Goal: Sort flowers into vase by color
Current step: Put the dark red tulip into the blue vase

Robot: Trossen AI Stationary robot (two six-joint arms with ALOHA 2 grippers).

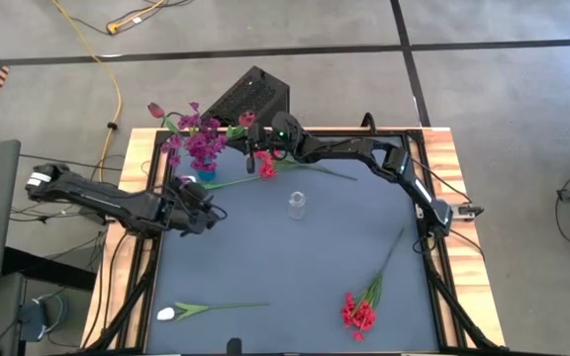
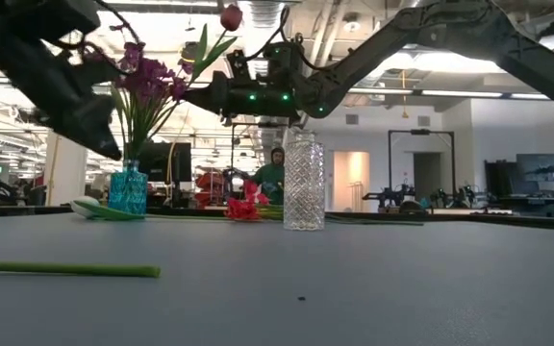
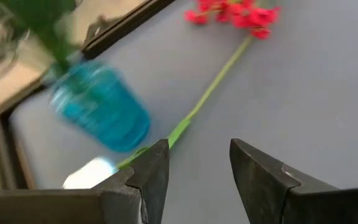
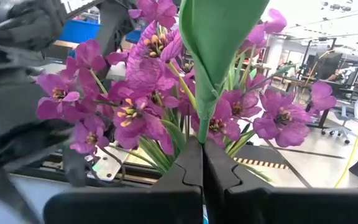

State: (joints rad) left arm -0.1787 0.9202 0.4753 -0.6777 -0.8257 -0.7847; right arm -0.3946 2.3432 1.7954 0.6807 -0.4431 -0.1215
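A blue vase (image 1: 206, 175) at the far left holds purple flowers (image 1: 196, 138). My right gripper (image 1: 253, 150) is beside them, above the table, shut on a flower with a dark red bud (image 2: 231, 16) and green leaves (image 2: 205, 50). My left gripper (image 3: 197, 146) hovers open just on the near side of the blue vase (image 3: 101, 115), with nothing between its fingers. A clear glass vase (image 1: 296, 205) stands mid-table. A red flower (image 1: 265, 166) and a white bloom (image 3: 89, 174) lie flat by the blue vase. My right gripper pinches the flower's green stem where the leaf wraps it (image 4: 199, 134) between its two fingers. The fingers lie about level, coming from the table's right, across the stem. The flower stands upright above the fingers, lifted clear of the table, against the purple blooms (image 4: 135, 106).
A white flower (image 1: 166, 313) with a long green stem (image 1: 221, 307) lies near the front left. A red cluster (image 1: 359, 311) lies near the front right, its stem (image 1: 389, 252) running toward the right edge. A black frame rail (image 1: 156, 188) borders the mat.
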